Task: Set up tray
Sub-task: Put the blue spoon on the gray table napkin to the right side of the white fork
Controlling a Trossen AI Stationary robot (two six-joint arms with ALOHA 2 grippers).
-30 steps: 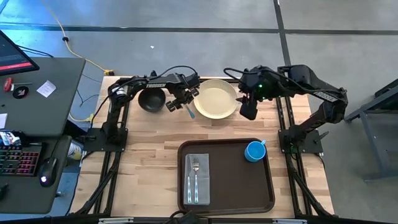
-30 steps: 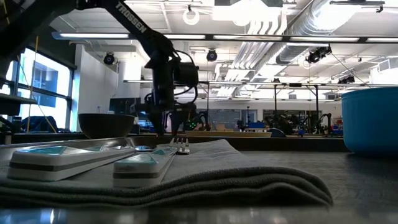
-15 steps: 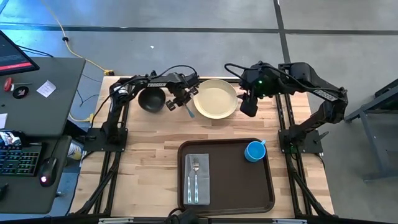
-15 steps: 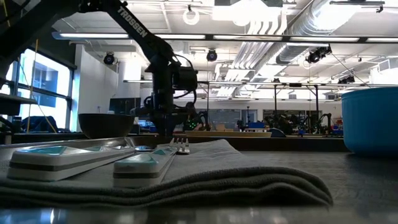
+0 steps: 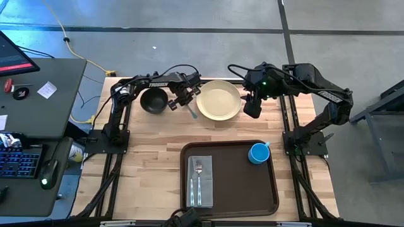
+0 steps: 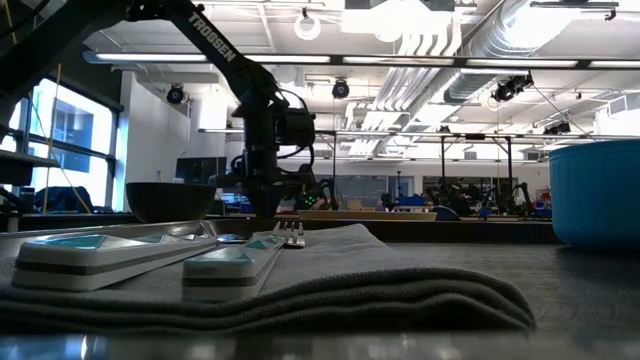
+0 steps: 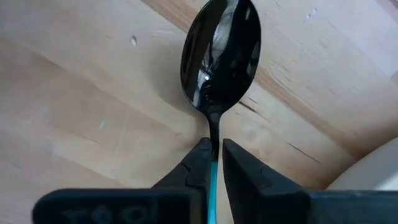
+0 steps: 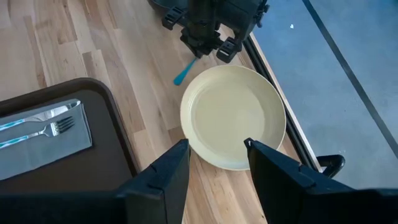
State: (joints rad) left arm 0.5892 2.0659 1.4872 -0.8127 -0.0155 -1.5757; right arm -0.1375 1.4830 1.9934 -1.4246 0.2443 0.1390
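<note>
A spoon (image 7: 217, 56) with a dark bowl and a blue handle (image 5: 193, 114) lies on the wooden table between a black bowl (image 5: 153, 101) and a cream plate (image 5: 219, 99). My left gripper (image 7: 213, 163) stands over the spoon, shut on it. My right gripper (image 8: 214, 168) hangs open by the plate's right rim (image 8: 249, 163), touching nothing. The dark brown tray (image 5: 233, 189) sits at the near edge. It holds a blue cup (image 5: 259, 152) and a grey napkin (image 5: 200, 181) with a fork and a knife. My left gripper pinches the spoon's handle (image 7: 213, 177) between its two fingers, just behind the neck where the blue part begins. The fingers (image 7: 198, 167) come from above, pointing down, and lie across the handle. The spoon's bowl rests on the table.
The plate's rim lies close beside the spoon. Black arm frames (image 5: 110, 135) run along the table's left and right sides. Bare wood (image 5: 151, 157) lies left of the tray. A desk with a keyboard (image 5: 19, 161) stands beyond the table's left edge.
My left gripper has shut on the spoon's handle, staying over the same spot. The spoon has kept its place on the table.
</note>
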